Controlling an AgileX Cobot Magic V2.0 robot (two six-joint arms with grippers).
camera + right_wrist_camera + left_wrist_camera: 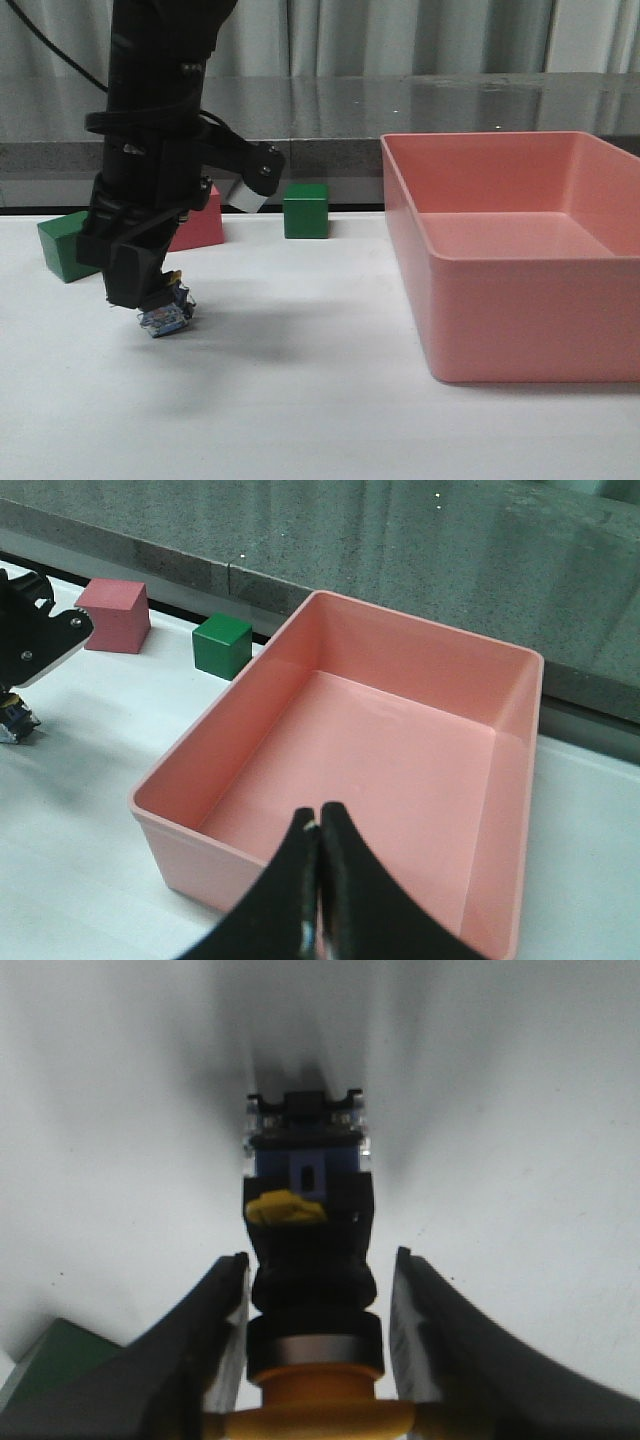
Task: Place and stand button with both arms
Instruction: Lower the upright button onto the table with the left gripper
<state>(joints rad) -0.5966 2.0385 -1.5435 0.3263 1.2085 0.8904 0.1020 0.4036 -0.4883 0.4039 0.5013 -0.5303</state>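
Observation:
The button hangs base-down from my left gripper at the front left of the white table, slightly tilted. I cannot tell whether its blue-clear base touches the table. In the left wrist view the button points away between the fingers. Its yellow cap is pinched between them, and its black body has gaps on both sides. My left gripper is shut on the cap. My right gripper is shut and empty above the near wall of the pink bin. It is out of the front view.
The large pink bin fills the right side. A green cube and a pink cube stand at the back. Another green cube sits left of my left arm and shows in the left wrist view.

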